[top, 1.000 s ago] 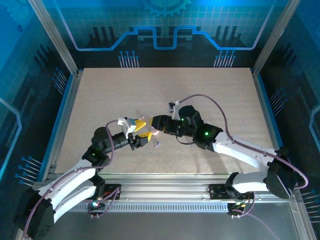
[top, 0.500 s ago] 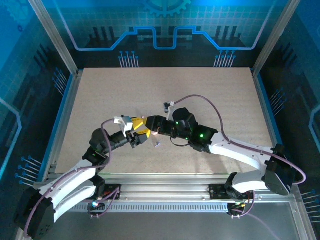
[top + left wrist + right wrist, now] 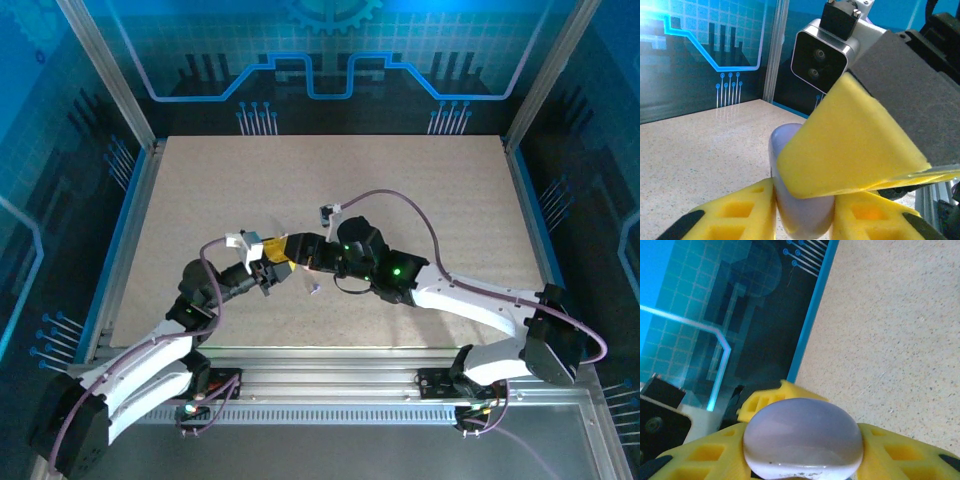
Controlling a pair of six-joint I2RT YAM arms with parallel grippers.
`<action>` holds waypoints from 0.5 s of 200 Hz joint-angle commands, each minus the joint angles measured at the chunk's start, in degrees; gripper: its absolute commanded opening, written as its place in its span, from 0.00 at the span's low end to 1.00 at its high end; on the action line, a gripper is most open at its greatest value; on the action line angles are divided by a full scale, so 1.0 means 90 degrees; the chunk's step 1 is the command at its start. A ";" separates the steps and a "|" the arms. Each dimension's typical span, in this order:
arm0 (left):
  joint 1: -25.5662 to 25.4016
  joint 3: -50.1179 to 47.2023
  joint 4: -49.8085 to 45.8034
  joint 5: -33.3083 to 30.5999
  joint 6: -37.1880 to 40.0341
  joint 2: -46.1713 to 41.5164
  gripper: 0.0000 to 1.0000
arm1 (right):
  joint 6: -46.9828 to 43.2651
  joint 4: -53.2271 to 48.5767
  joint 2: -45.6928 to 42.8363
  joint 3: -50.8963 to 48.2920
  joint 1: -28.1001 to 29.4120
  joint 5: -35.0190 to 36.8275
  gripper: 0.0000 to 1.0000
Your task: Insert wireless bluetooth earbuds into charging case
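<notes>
Above the middle of the table, a round greyish-lilac charging case (image 3: 802, 432) sits closed and clamped between the yellow fingers of my right gripper (image 3: 802, 452). My left gripper (image 3: 804, 207) meets it from the other side, and its yellow fingers (image 3: 747, 210) press on both flanks of the same case (image 3: 788, 145). One finger of the right gripper (image 3: 850, 145) lies across the case's top. From above, the left gripper (image 3: 276, 266) and right gripper (image 3: 298, 254) touch nose to nose. One tiny pale earbud (image 3: 314, 290) lies on the table just below them.
The speckled beige table (image 3: 420, 190) is walled by blue rails on the left (image 3: 118, 240) and right (image 3: 530, 220). The right arm's purple cable (image 3: 400, 198) loops above its wrist. Open room lies toward the back and both sides.
The right gripper carried the case leftward to the left gripper. The left jaws, open before, have closed onto the case. The earbud on the table has not moved.
</notes>
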 commanded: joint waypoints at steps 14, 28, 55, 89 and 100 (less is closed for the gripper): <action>-0.0029 0.0049 -0.0270 0.0007 0.0109 -0.0272 0.20 | -0.0381 -0.0206 -0.0118 0.0244 0.0160 0.0141 0.55; -0.0029 0.0107 -0.0436 0.0129 0.0204 -0.0308 0.17 | -0.0735 -0.0299 -0.0344 0.0168 0.0195 0.0315 0.62; -0.0029 0.0284 -0.0836 0.0271 0.0384 -0.0269 0.16 | -0.1763 -0.0529 -0.0954 0.0012 0.0184 0.0571 0.72; -0.0027 0.0445 -0.1041 0.0470 0.0460 -0.0195 0.14 | -0.3602 -0.0865 -0.1546 0.0126 -0.0458 -0.0495 0.71; -0.0022 0.0533 -0.1113 0.0535 0.0475 -0.0145 0.14 | -0.4112 -0.0738 -0.1601 0.0117 -0.0847 -0.1293 0.69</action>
